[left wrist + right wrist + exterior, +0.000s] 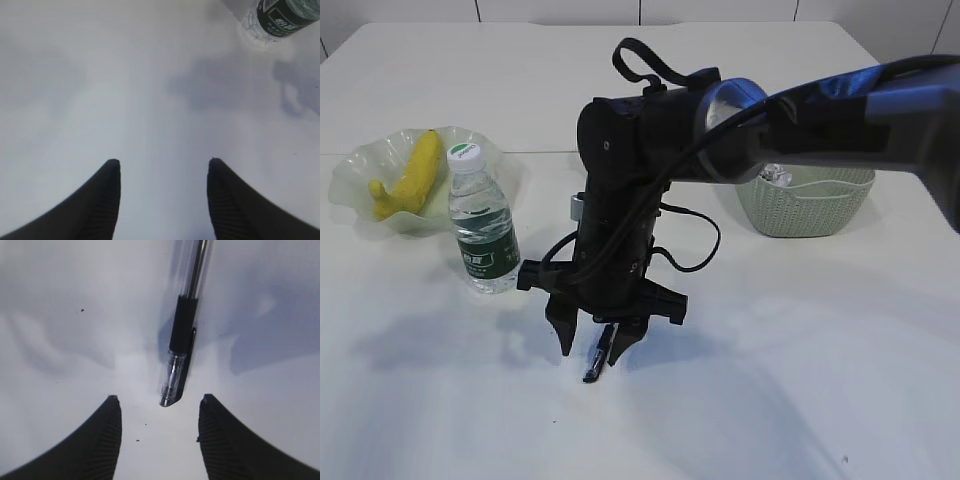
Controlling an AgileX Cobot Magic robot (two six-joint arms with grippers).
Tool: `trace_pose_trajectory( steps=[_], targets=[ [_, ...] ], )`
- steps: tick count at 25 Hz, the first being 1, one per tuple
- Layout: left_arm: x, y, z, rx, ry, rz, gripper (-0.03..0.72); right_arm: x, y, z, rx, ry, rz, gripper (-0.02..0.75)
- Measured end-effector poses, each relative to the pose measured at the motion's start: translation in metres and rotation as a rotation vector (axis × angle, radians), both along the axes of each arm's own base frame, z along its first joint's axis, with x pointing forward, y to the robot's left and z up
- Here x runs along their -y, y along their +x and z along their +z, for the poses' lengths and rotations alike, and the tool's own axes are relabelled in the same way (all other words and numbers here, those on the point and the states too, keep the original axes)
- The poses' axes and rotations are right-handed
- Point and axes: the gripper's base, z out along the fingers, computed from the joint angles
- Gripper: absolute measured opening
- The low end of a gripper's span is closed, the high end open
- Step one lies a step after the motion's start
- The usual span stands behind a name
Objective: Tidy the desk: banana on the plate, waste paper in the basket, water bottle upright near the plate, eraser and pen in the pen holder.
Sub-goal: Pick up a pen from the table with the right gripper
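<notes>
I see the right claw (159, 412) spread open, gripping nothing; the pen (181, 340) lies on the white surface (60, 365), its end just ahead of the gap between the 2 fingers.

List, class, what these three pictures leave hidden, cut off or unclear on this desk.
- Pen holder and eraser: in no view.
- Basket, exterior view: the right arm covers most of its inside; only something crumpled shows at the rim.
- Pen: top edge cuts it in the right wrist view; right gripper hides part in the exterior view.
- Water bottle, left wrist view: only its base shows.
- Left gripper: absent from the exterior view.
</notes>
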Motion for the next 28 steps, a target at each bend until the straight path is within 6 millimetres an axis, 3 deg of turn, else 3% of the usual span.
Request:
trace_pose_trajectory(
  steps=[13, 28],
  targets=[
    [0.000, 0.000, 0.000, 0.000, 0.000, 0.000, 0.392, 0.001, 0.003, -0.027, -0.025, -0.056, -0.022, 0.376],
    [0.000, 0.001, 0.000, 0.006, -0.001, 0.001, 0.392, 0.002, 0.009, -0.027, 0.037, -0.075, -0.072, 0.376]
  ],
)
